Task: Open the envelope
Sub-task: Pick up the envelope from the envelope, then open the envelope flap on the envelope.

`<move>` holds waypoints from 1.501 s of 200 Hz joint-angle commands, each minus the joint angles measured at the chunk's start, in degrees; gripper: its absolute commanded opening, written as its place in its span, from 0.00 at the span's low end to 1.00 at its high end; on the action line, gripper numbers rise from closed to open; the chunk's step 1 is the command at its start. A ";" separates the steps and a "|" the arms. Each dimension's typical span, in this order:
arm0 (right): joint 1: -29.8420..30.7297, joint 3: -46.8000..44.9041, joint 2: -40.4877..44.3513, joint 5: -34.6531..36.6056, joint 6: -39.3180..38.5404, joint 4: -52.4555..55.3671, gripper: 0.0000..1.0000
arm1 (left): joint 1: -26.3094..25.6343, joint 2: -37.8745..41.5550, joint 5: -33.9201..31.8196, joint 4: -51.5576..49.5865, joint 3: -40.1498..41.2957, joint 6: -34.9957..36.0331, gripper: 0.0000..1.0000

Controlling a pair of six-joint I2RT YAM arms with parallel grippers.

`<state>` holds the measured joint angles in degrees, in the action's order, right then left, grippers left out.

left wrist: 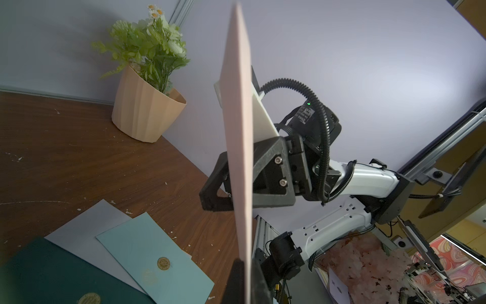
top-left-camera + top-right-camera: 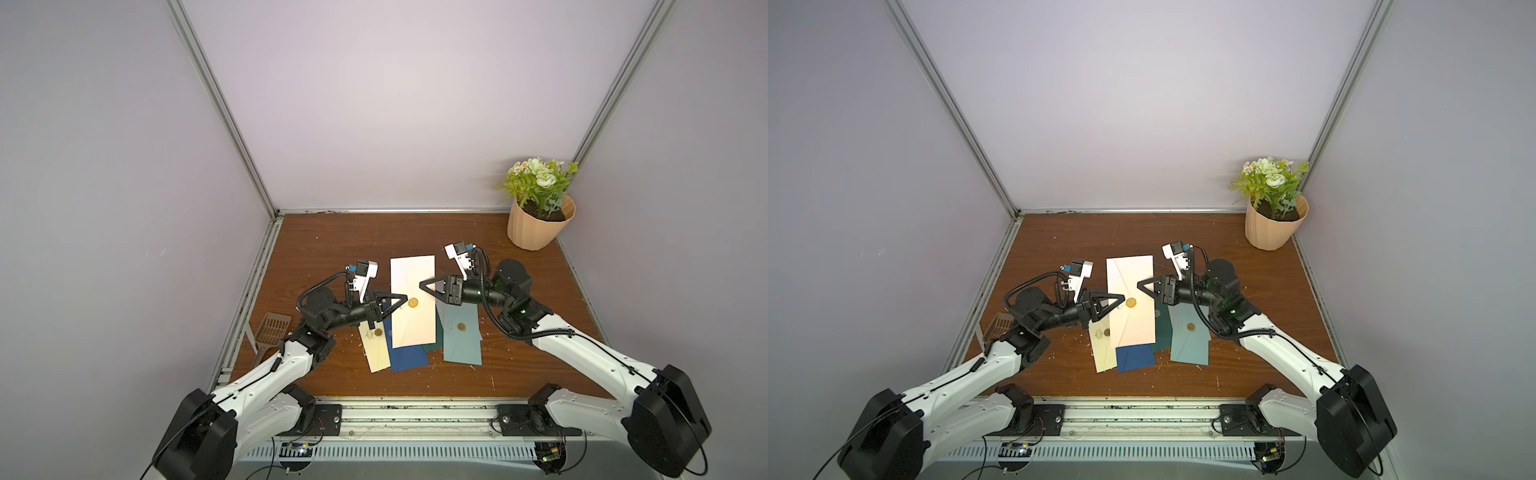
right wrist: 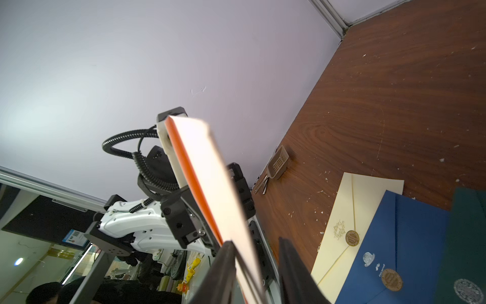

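Observation:
A pale pink envelope (image 2: 412, 282) (image 2: 1130, 278) with a gold seal (image 2: 412, 303) hangs above the table between both arms. My left gripper (image 2: 404, 299) (image 2: 1122, 297) is shut on its left edge beside the seal; in the left wrist view the envelope (image 1: 239, 147) runs edge-on into the pinched left gripper (image 1: 246, 265). My right gripper (image 2: 421, 284) (image 2: 1139, 285) straddles the opposite edge. In the right wrist view the right gripper (image 3: 256, 247) stands open: the envelope (image 3: 210, 184) lies against one finger, with a clear gap to the other.
Under the lifted envelope lie cream (image 2: 374, 349), navy (image 2: 409, 359), dark green (image 2: 438, 332) and teal (image 2: 462, 338) envelopes, fanned out on the wooden table (image 2: 332, 249). A potted plant (image 2: 539, 224) stands at the back right. A brown slotted scoop (image 2: 272, 330) lies by the left wall.

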<state>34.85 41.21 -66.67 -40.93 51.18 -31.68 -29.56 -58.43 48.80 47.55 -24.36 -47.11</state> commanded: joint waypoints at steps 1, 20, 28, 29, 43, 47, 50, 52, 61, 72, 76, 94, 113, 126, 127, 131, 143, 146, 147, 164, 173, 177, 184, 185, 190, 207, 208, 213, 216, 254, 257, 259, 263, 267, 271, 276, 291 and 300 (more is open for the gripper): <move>0.98 -0.97 1.66 -1.54 2.92 -9.36 0.24 | 0.43 -0.81 0.25 6.32 -0.39 -2.99 0.00; 1.51 -1.81 1.47 -2.30 4.83 -13.84 0.17 | 0.48 -1.66 0.27 4.26 -1.17 -2.14 0.00; 1.76 -1.83 1.33 -2.71 5.28 -14.95 0.14 | 0.47 -1.68 -0.13 3.26 -1.40 -1.58 0.00; 1.82 -1.83 1.26 -2.78 5.35 -15.06 0.14 | 0.47 -1.68 -0.16 3.17 -1.44 -1.49 0.00; 2.30 -1.60 0.89 -3.53 5.56 -15.88 0.10 | 0.72 -1.51 -0.96 1.71 -1.61 -0.80 0.00; 2.49 -1.52 0.85 -3.62 5.45 -15.74 0.08 | 0.73 -1.46 -1.15 1.41 -1.70 -0.68 0.00; 2.62 -1.41 0.75 -3.63 5.32 -15.51 0.06 | 0.81 -1.42 -1.23 1.16 -1.74 -0.48 0.00; 2.71 -1.40 0.75 -3.63 5.27 -15.43 0.05 | 0.82 -1.42 -1.35 0.93 -1.83 -0.38 0.00; 2.91 -1.23 0.62 -3.46 4.80 -14.89 0.00 | 1.04 -1.42 -1.65 0.04 -2.08 0.12 0.00; 3.04 -1.13 0.66 -3.07 4.31 -13.94 0.00 | 1.26 -1.42 -2.07 -1.56 -2.64 0.86 0.10; 3.18 -1.07 0.67 -2.90 4.16 -13.52 0.00 | 1.43 -1.42 -2.25 -2.35 -2.81 1.25 0.16; 3.20 -0.56 1.16 -1.78 2.96 -11.41 0.00 | 1.66 -0.75 -3.74 -6.47 -3.92 3.59 0.60; 3.29 1.33 1.70 0.62 0.32 -5.75 0.00 | 1.66 1.29 -8.47 -16.24 -6.10 8.88 0.77; 3.36 3.01 1.99 2.64 -1.75 -1.87 0.00 | 1.68 3.44 -13.25 -24.06 -7.87 13.17 0.79; 3.37 3.18 1.99 2.80 -1.90 -1.62 0.00 | 1.65 3.60 -13.62 -24.56 -7.97 13.57 0.79; 3.38 3.67 1.99 3.45 -2.47 -0.55 0.00 | 1.67 4.31 -15.55 -26.90 -8.49 14.76 0.80; 3.40 5.25 2.07 6.30 -4.14 3.44 0.00 | 1.67 6.73 -21.78 -33.58 -9.80 17.97 0.81; 3.48 5.66 2.12 6.90 -4.58 4.37 0.00 | 1.65 7.37 -23.33 -35.00 -10.01 18.52 0.81; 3.52 5.74 2.14 7.17 -4.68 4.62 0.00 | 1.68 7.54 -23.76 -35.39 -10.10 18.71 0.82; 3.93 7.46 2.32 11.33 -6.77 8.67 0.00 | 1.67 11.31 -30.96 -40.36 -10.38 21.06 0.84; 4.32 8.62 2.21 13.95 -8.08 11.32 0.00 | 1.67 13.11 -33.81 -41.84 -10.19 21.85 0.85; 4.41 9.18 2.10 15.00 -8.70 12.48 0.00 | 1.62 13.83 -34.71 -42.45 -10.18 22.20 0.85; 4.89 10.21 1.76 17.21 -9.58 14.59 0.00 | 1.65 14.72 -36.17 -43.24 -10.19 22.62 0.85; 4.93 10.34 1.74 17.51 -9.81 14.92 0.00 | 1.63 14.82 -36.33 -43.37 -10.19 22.69 0.85; 5.31 11.19 1.49 19.30 -10.35 16.44 0.00 | 1.62 15.14 -37.10 -43.98 -10.25 22.99 0.85; 6.76 13.58 0.55 28.04 -11.08 21.43 0.00 | 1.45 14.83 -40.14 -46.08 -10.90 23.72 0.84; 6.87 13.74 0.48 28.46 -11.14 21.59 0.00 | 1.40 14.79 -40.34 -46.29 -10.98 23.77 0.84; 7.48 14.46 0.31 30.66 -11.41 22.78 0.00 | 0.93 14.39 -41.82 -47.33 -11.49 24.20 0.83; 7.93 14.89 0.11 31.96 -11.66 23.42 0.00 | 0.58 14.11 -42.78 -47.95 -11.85 24.58 0.83; 11.70 20.32 -3.12 42.38 -12.29 28.73 0.00 | -5.57 12.60 -51.35 -50.42 -14.24 28.84 0.82; 12.01 20.66 -3.35 42.89 -12.25 29.04 0.00 | -5.59 12.63 -51.47 -50.42 -14.33 28.83 0.82; 12.24 20.88 -3.61 43.42 -12.18 29.15 0.00 | -5.59 12.64 -51.51 -50.33 -14.38 28.90 0.82; 12.61 21.32 -3.95 44.25 -12.16 29.43 0.00 | -5.59 12.62 -51.45 -50.20 -14.40 29.06 0.82; 13.03 21.63 -4.37 45.02 -12.20 29.77 0.00 | -5.64 12.64 -51.37 -50.21 -14.53 29.32 0.82; 13.42 22.06 -4.77 45.58 -12.24 30.03 0.00 | -5.68 12.68 -51.33 -50.23 -14.64 29.51 0.82; 13.79 22.71 -5.22 46.45 -12.25 30.50 0.00 | -5.68 12.64 -51.14 -50.26 -14.79 29.76 0.82; 15.12 24.83 -6.86 49.26 -12.68 32.25 0.00 | -5.86 12.56 -50.84 -50.66 -15.26 30.48 0.82; 15.80 26.14 -7.79 50.63 -13.06 33.34 0.00 | -6.09 12.51 -50.52 -50.67 -15.28 30.75 0.82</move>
<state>48.82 63.07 -73.12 1.93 39.38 -1.58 -34.89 -46.13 0.10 -1.80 -37.80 -18.76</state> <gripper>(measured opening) 0.065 0.821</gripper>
